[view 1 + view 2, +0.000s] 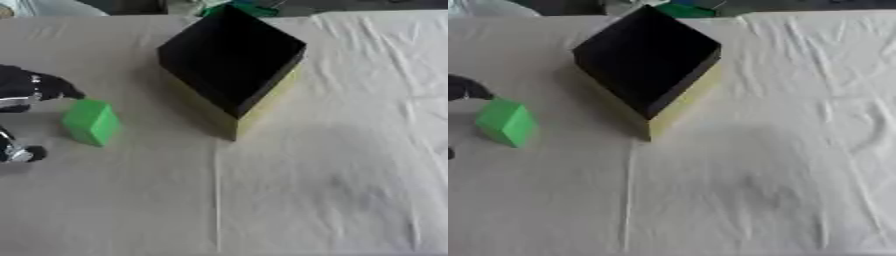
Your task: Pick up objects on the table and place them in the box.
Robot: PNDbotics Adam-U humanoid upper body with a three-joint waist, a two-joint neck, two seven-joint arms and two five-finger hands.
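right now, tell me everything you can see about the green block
The green block is a small, plain, matte cube-like piece, bright green with soft edges, maybe foam or plastic. It sits on the white cloth at the table's left side, turned corner-on, apart from the black-lined box to its right. The left hand sits right beside it at its upper left; contact cannot be told.

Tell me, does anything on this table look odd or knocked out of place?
Nothing looks spilled or damaged. The box stands turned corner-on to the table rather than square, and the cloth is creased. The green block stands upright beside the left hand at the left edge.
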